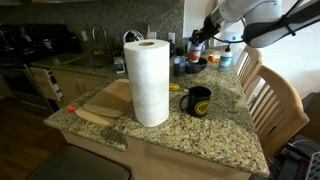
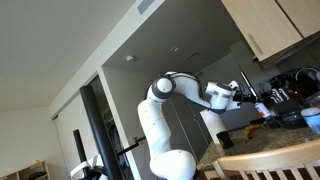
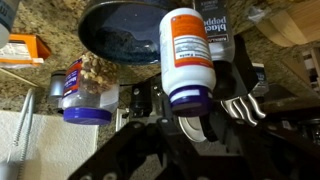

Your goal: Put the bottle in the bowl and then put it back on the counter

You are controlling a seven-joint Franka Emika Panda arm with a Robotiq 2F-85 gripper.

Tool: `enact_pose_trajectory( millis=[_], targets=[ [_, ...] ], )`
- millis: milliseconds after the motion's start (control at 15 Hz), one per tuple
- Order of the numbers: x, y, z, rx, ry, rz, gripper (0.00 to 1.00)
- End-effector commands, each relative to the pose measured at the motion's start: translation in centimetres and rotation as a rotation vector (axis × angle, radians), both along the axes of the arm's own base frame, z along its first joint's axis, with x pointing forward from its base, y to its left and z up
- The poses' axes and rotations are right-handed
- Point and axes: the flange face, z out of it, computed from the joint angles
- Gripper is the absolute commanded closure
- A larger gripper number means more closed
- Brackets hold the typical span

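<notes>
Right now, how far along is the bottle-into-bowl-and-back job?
Done: the gripper is shut on the bottle. In hand: the bottle is held up above the bowl, not inside it. Left: at least setting it back on the counter. Whether the bowl step has already happened cannot be told.

Soft indoor light whitens the paper towel roll (image 1: 150,82) in an exterior view, background dim; the pale wall (image 2: 50,60) in an exterior view reads flat; the wrist view shows the bottle (image 3: 185,50) evenly lit, slightly soft
</notes>
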Motion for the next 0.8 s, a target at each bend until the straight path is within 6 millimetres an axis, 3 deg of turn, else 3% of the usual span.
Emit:
enact_pose_trajectory(
  millis=[0,267,400,533,733],
  targets=[
    [-3.5,-1.7,3.4,-0.026,0.011,-0.022,0.83],
    [-3.9,-4.0,7.4,-0.051,-0.110,-0.093,0.83],
    [-3.4,-5.1,7.0,-0.010,-0.108,-0.117,0.83],
    [-2.4,-6.4,5.0,0.114,-0.058,-0.124,0.83],
    [-2.0,-6.4,2.6,0.268,-0.005,-0.136,0.83]
  ],
)
